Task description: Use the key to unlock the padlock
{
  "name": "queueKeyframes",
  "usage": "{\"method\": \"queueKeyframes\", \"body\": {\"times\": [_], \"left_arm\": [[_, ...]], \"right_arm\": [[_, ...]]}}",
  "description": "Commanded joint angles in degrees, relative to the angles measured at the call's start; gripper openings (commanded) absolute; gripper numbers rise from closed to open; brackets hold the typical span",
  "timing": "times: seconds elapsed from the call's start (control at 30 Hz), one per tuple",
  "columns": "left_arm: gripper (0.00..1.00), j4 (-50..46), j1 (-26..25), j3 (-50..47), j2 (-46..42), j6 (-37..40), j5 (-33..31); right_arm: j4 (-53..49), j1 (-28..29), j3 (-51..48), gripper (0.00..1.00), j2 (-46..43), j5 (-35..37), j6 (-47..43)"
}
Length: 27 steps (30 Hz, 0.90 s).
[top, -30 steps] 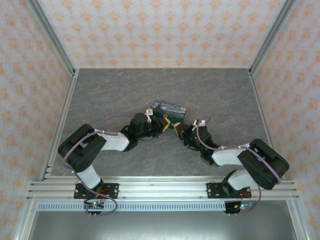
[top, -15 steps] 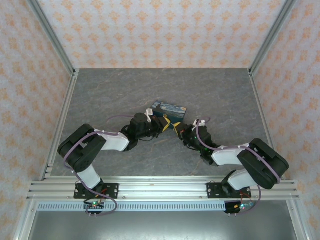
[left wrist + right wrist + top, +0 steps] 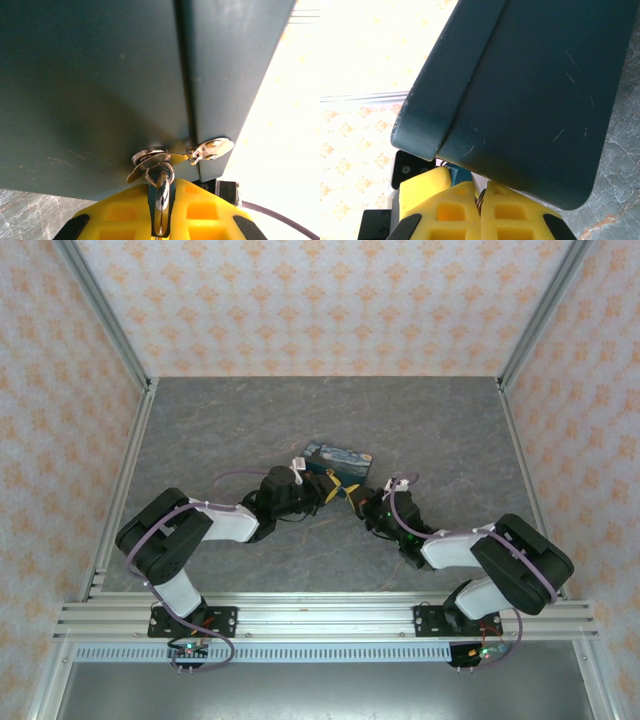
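Both grippers meet just in front of the starry-print box [image 3: 338, 457]. My left gripper [image 3: 325, 490] [image 3: 161, 187] is shut on the small teal-blue padlock [image 3: 151, 196]. The padlock's silvery shackle [image 3: 161, 197] stands in the slot between the yellow fingers [image 3: 210, 210]. A wire ring [image 3: 156, 165] sits at the fingertips, and the box's silvery clasp is beside it. My right gripper [image 3: 355, 498] [image 3: 482, 187] is shut, with a coil of the key's ring [image 3: 481, 202] pinched between its pads. The key's blade is hidden. The teal padlock [image 3: 460, 176] shows just left of those pads.
The box's dark teal side [image 3: 100, 75] [image 3: 535, 90] looms close above both sets of fingers. The grey marbled tabletop [image 3: 220, 430] lies around it, with patterned walls on three sides and an aluminium rail [image 3: 320, 618] along the near edge.
The right arm has edged slightly toward the left gripper. Both grips look unchanged.
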Motion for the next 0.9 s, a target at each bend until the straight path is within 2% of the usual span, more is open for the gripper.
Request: {"method": "queueKeyframes", "body": {"times": [0.0,0.63,0.77,0.87], "left_arm": [[0.00,1.54,-1.18,1.78,-1.51,0.15,0.15],[0.00,2.08,-3.11,3.37,-0.36,-0.10,0.50],[0.00,1.68,-3.17,3.19,-0.78,0.15,0.50],[0.00,1.64,-3.22,3.02,-0.89,0.11,0.50]], "right_arm": [[1.06,-0.35,1.80,0.00,0.66,0.00,0.11],[0.40,-0.70,4.54,0.00,2.50,-1.33,1.03],[-2.33,-0.69,5.27,0.00,2.05,-1.06,-0.37],[-8.03,-0.70,6.37,0.00,0.48,-0.07,-3.46]]}}
